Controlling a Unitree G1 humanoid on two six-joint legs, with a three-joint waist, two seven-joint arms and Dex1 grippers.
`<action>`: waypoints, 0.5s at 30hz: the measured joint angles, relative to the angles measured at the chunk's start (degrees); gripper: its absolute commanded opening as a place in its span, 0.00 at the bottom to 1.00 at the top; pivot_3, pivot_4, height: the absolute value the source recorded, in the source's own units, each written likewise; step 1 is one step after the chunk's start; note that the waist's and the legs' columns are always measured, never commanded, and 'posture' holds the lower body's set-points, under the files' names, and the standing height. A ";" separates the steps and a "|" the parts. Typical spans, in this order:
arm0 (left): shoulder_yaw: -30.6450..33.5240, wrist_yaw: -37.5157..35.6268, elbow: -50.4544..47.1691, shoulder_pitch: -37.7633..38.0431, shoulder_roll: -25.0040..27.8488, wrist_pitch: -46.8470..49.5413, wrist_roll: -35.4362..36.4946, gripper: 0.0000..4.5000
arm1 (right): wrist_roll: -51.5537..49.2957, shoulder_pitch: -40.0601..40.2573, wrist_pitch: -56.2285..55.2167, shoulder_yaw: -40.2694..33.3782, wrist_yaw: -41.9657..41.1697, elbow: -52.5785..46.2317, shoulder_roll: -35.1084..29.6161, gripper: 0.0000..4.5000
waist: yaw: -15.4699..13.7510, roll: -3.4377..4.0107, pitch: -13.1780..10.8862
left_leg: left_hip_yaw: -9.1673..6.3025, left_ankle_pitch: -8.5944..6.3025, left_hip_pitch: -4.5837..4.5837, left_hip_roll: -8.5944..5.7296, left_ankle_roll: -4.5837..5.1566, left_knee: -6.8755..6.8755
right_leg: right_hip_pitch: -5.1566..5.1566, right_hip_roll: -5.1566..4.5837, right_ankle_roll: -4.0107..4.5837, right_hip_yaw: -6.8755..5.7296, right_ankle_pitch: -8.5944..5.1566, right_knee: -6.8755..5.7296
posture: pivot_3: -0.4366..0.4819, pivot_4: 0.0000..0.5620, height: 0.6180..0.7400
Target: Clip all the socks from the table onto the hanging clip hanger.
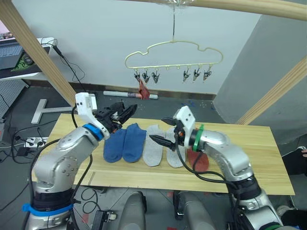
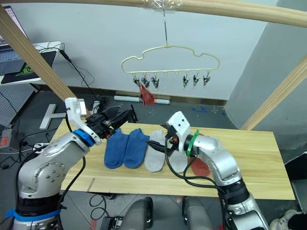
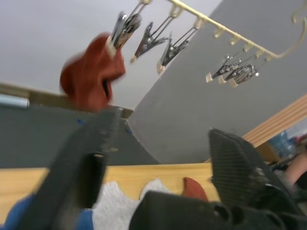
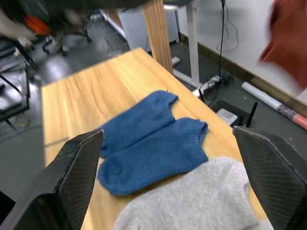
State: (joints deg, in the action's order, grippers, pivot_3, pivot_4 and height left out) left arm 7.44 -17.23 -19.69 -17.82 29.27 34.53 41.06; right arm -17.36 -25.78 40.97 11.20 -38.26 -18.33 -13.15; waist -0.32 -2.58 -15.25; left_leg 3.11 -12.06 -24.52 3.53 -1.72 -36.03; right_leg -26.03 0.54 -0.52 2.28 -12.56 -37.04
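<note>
One rust-red sock hangs from a left-end clip of the clip hanger, which hangs from the wooden pole above the far edge of the table. Other grey clips on the hanger bar carry nothing. On the table, in a row below the hanger: two blue socks side by side and touching, then two light grey socks just right of them, then the second rust-red sock at the right end, partly hidden under my right arm. My left gripper is in the air over the table's left part, just above the blue socks' cuffs, fingers apart, nothing in them; left wrist view looks up at the hung sock and clips. My right gripper hovers over the grey socks, fingers spread wide, empty; right wrist view shows the blue pair and a grey sock between its fingers
</note>
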 measured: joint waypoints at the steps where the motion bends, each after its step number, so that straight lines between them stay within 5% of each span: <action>1: -1.50 -0.65 0.93 -0.70 -0.82 -1.80 -2.25 0.45 | -0.70 -0.07 0.70 -1.26 0.80 -1.70 -0.05 1.00 | 0.12 -0.01 0.00 | -0.01 0.00 0.00 0.01 0.00 -0.02 | 0.00 0.14 0.00 -0.01 0.01 0.01 | 0.48 0.47 1.00; 5: -5.84 -1.48 6.51 -3.49 -4.60 -8.94 -10.77 0.16 | -2.25 0.45 2.65 -4.05 3.97 -5.83 -0.19 1.00 | 0.58 -0.01 0.01 | -0.01 0.00 -0.01 0.03 0.00 -0.02 | 0.00 0.23 -0.01 0.03 0.01 -0.02 | 0.43 0.46 1.00; 15: -8.29 -0.13 18.12 -9.69 -13.36 -19.39 -22.63 0.16 | -5.31 1.11 6.09 -6.87 9.17 -11.24 -0.61 1.00 | 2.14 -0.01 0.01 | -0.10 0.00 -0.21 0.01 0.02 -0.18 | -0.08 0.24 -0.08 -0.02 0.06 -0.04 | 0.35 0.46 1.00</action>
State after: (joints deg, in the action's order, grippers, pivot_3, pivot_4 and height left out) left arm -0.85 -17.36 -1.57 -27.51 15.91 15.15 18.43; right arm -22.67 -24.67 47.06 4.32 -29.09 -29.57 -13.76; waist 1.82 -2.60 -15.24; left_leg 3.01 -12.05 -24.73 3.54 -1.71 -36.21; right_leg -26.11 0.78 -0.60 2.26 -12.50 -37.08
